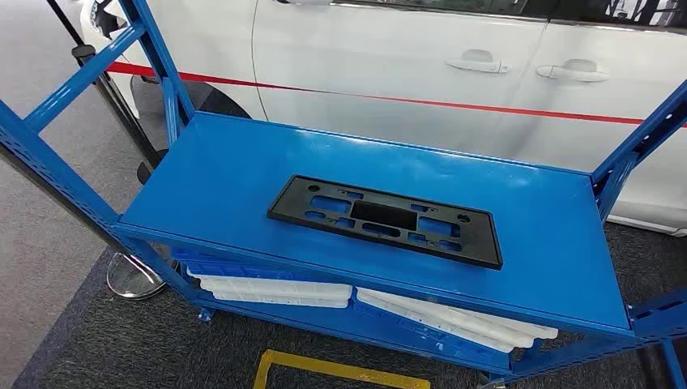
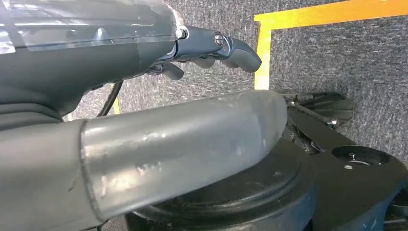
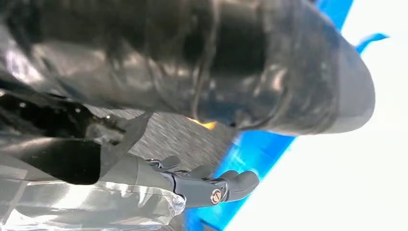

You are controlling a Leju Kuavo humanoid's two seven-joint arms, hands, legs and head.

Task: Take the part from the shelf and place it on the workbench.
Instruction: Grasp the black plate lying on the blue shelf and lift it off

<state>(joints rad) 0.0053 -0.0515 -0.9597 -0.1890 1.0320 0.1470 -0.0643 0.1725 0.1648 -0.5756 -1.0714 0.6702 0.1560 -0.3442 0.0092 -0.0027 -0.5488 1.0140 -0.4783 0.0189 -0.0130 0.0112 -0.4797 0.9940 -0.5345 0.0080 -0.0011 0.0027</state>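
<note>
At the left wrist, the left hand [image 2: 159,120] hangs over grey carpet, its fingers [image 2: 238,50] loosely extended and apart, holding nothing. Right hand [image 3: 202,120] likewise grips nothing, fingers [image 3: 231,185] slightly curled and apart beside a blue shelf edge. Black rectangular part [image 1: 386,220] lies flat near the middle of the blue shelf [image 1: 211,178], top level, untouched. White trays [image 1: 275,290] sit on the level beneath. White car [image 1: 421,57] stands behind.
</note>
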